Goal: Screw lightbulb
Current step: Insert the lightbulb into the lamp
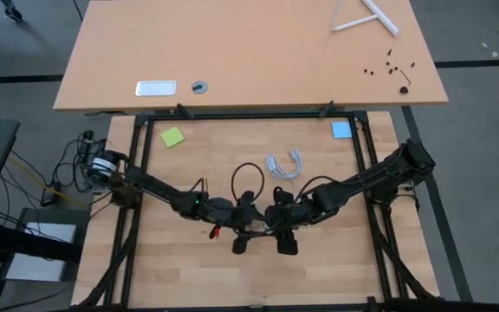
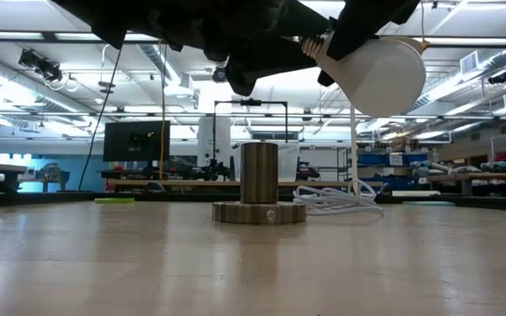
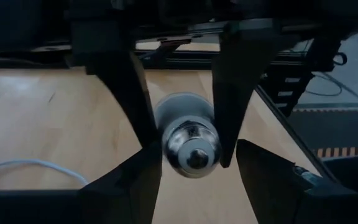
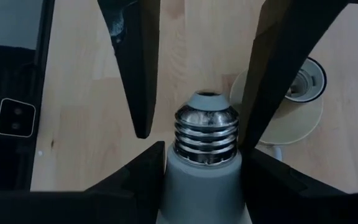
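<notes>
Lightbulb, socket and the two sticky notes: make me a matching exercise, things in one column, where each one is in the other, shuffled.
Things:
1. lightbulb
2. socket
3. green note
4. blue note

Places:
A. lying flat on the robot's right side
B. standing upright on the table
C. held up in the air by the right gripper
D. lying flat on the robot's left side

Pairs: 1-C, 2-B, 3-D, 4-A
</notes>
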Available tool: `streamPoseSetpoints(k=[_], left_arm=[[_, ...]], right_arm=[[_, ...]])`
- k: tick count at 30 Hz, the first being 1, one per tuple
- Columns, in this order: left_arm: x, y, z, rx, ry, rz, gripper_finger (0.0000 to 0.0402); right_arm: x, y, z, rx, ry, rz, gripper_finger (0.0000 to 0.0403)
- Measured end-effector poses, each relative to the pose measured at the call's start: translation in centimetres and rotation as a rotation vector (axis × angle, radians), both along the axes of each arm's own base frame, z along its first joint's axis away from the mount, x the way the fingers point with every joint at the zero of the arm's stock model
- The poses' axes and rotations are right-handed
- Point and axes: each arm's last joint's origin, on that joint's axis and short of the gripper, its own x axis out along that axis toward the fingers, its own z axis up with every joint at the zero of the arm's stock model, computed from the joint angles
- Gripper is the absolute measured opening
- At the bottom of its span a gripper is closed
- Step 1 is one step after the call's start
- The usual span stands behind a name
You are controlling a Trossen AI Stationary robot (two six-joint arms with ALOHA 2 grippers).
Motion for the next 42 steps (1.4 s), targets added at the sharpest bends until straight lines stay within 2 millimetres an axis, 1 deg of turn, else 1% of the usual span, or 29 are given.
streamPoseSetpoints(k=[6,11,16,25,29,36,42], left_arm=[[0.3,0.2,0.4,-0.027,-0.006,0.014,0.0213],[0.6,0.0,1.0,-0.059,-0.005,-0.025,0.0213],[0.8,0.0,1.0,-0.044,0.068,-0.024,0.0213],[0.8,0.0,1.1,-0.042,0.054,-0.010,0.0211],[0.8,0.0,1.1,-0.036,0.054,-0.007,0.0188],[0.8,0.0,1.1,-0.005,0.055,-0.002,0.0099],[0.8,0.1,1.0,0.021,0.062,0.001,0.0095]], right_arm=[[0.0,0.1,0.0,0.021,0.008,0.011,0.0192],[0.0,0.1,0.0,0.026,0.008,0.010,0.0192],[0.0,0.1,0.0,0.027,0.008,0.010,0.0192],[0.0,0.0,0.0,0.027,0.007,0.010,0.0192],[0.0,0.1,0.0,0.026,0.007,0.012,0.0192],[0.0,0.1,0.0,0.029,0.010,0.012,0.0192],[0.0,0.1,0.0,0.025,0.010,0.014,0.0194]])
